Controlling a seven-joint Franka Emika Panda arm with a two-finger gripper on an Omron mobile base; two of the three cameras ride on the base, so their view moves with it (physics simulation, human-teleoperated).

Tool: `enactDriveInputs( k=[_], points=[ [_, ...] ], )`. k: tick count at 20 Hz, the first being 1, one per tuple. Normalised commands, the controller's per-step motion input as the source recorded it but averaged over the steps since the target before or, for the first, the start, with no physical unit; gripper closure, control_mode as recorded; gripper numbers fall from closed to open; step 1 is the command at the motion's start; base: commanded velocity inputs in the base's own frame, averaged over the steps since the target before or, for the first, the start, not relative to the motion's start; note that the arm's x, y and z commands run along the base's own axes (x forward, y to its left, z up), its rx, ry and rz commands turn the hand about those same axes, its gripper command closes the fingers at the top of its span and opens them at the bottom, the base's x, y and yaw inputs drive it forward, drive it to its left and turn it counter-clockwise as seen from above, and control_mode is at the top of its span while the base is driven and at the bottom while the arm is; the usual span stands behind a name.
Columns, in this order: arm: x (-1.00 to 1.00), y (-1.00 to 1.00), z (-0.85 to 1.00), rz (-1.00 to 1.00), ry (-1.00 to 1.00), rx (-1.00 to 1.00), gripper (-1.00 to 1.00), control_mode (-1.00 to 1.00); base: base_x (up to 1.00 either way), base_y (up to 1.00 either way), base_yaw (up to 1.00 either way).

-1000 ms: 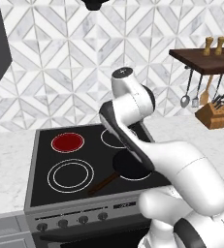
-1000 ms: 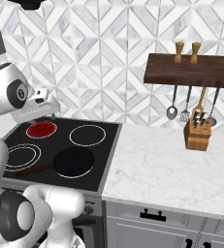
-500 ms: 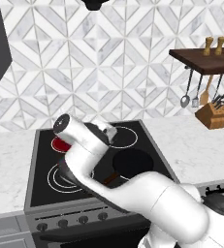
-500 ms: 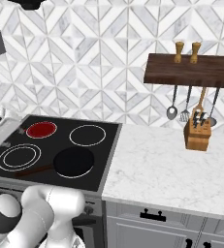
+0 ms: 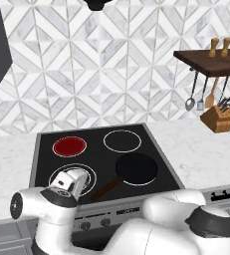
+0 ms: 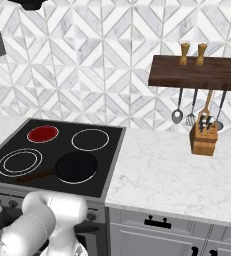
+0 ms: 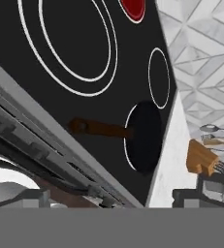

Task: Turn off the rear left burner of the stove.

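Kitchen: stove [image 5: 42,149], marble counter [image 6: 187,170], tiled backsplash [image 6: 102,75].

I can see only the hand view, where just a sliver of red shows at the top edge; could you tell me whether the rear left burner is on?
Observer: Yes. In the left base view the rear left burner is a full disc glowing red on the stove.
Operator: Thank you. Can you see any knobs?
Observer: Small dark knobs show on the stove's front panel, just above the arm's white body.
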Motion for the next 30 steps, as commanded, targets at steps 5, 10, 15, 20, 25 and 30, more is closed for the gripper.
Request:
enactDriveInputs(
  k=[5, 10, 15, 20, 25, 30],
  points=[
    [-0.91, 0.55, -0.67, 0.01, -0.18, -0.04, -1.00, -1.00, 0.00, 0.00, 0.00],
    [-0.50, 0.03, -0.70, 0.00, -0.22, 0.00, -1.00, -1.00, 0.00, 0.00, 0.00],
    [0.09, 0.06, -0.61, 0.00, -0.10, 0.00, -1.00, -1.00, 0.00, 0.00, 0.00],
    [0.49, 0.00, -0.23, 0.00, -0.03, 0.04, -1.00, -1.00, 0.00, 0.00, 0.00],
    [0.50, 0.00, -0.15, 0.02, 0.00, 0.01, -1.00, -1.00, 0.00, 0.00, 0.00],
    [0.18, 0.04, -0.45, 0.05, 0.00, 0.00, -1.00, -1.00, 0.00, 0.00, 0.00]
  ],
)
